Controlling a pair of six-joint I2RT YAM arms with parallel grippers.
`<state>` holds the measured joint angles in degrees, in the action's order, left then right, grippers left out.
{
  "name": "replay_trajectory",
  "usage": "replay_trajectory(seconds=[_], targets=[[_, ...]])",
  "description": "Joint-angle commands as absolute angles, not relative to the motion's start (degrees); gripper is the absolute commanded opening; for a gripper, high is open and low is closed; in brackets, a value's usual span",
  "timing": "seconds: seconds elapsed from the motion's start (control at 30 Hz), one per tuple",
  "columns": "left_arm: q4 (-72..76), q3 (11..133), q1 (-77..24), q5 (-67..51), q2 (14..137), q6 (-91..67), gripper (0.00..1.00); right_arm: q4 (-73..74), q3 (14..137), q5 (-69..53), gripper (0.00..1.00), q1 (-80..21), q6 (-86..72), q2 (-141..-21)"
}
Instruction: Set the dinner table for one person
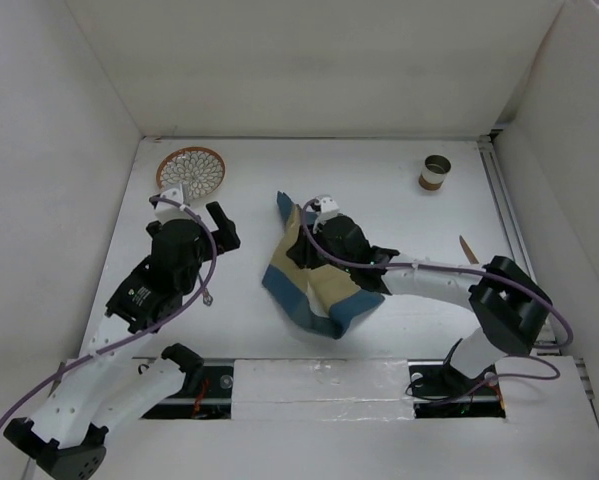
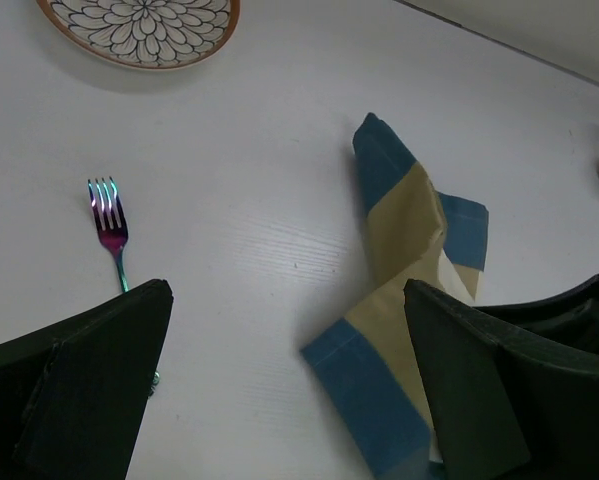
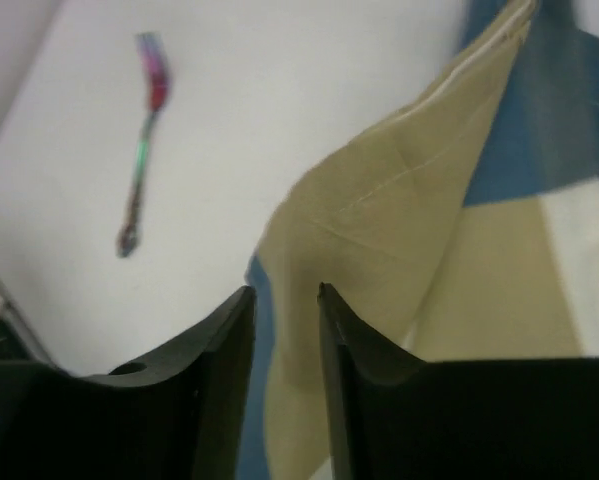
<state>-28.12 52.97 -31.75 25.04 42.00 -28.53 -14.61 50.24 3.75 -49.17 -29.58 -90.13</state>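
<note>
The dinner table (image 1: 379, 190) is a white tabletop walled by white panels. A crumpled blue-and-tan placemat (image 1: 314, 285) lies at its middle; it also shows in the left wrist view (image 2: 409, 230). My right gripper (image 1: 301, 228) is partly open at a tan fold of the placemat (image 3: 379, 200), which rises between its narrow jaws (image 3: 282, 292). My left gripper (image 1: 229, 228) is open and empty, hovering (image 2: 287, 300) just left of the cloth. An iridescent fork (image 2: 109, 225) lies on the table by the left finger and shows in the right wrist view (image 3: 144, 140).
A patterned plate with an orange rim (image 1: 190, 170) sits at the back left, also in the left wrist view (image 2: 139, 25). A small brown cup (image 1: 435, 172) stands at the back right. A wooden utensil (image 1: 468, 249) lies near the right wall rail.
</note>
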Motion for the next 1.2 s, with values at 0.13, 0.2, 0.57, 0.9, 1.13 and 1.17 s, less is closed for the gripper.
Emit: replay_trajectory(seconds=[0.13,0.2,0.57,0.9,1.13,1.17], targets=[[-28.39,54.32,-31.46,29.00,38.76,-29.79,1.00,-21.52,56.87,-11.67,0.83,-54.58,-25.06,-92.90],[-28.39,54.32,-31.46,29.53,38.23,-30.32,1.00,-21.53,56.00,-13.81,0.98,-54.58,-24.53,-92.38],[-21.38,50.37,-31.46,13.48,47.00,-41.65,1.00,-4.59,62.27,-1.31,1.00,-40.79,-13.37,-94.79],[-9.24,42.72,-32.17,5.10,67.66,-45.70,1.00,-2.90,70.93,-13.35,0.99,-33.05,-9.40,-107.57],[-8.44,41.40,-32.70,7.29,78.72,-49.04,1.00,-2.90,73.21,-17.31,0.94,-32.43,-8.88,-113.02],[-9.13,41.40,-32.70,8.95,79.97,-49.56,1.00,-2.90,73.21,-18.01,0.93,-32.43,-8.88,-113.72]])
